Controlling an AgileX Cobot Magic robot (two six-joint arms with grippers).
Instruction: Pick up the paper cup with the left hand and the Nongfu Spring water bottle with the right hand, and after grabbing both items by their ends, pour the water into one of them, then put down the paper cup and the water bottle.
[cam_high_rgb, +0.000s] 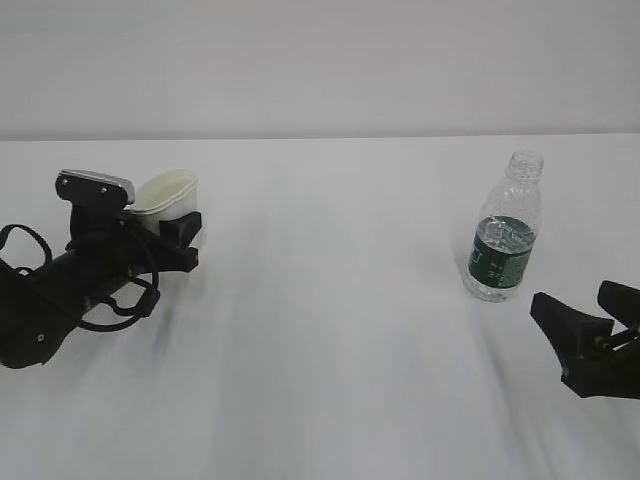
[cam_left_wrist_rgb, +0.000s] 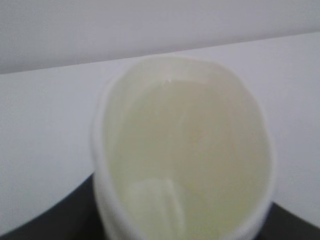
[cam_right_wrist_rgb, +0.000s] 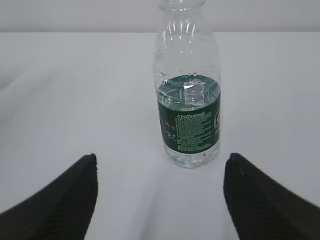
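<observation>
Left fingers (cam_high_rgb: 185, 240) clamped on a light, crushable cup (cam_high_rgb: 165, 196); right fingers (cam_right_wrist_rgb: 60, 200) spread wide, bottle (cam_right_wrist_rgb: 189, 95) standing just ahead between them, slick, best taken low.

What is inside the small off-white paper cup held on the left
The small off-white paper cup shows only a cream inner wall; no liquid is visible. Its bottom runs below the picture's edge and the view is blurred. The left gripper clamps its sides.
</observation>
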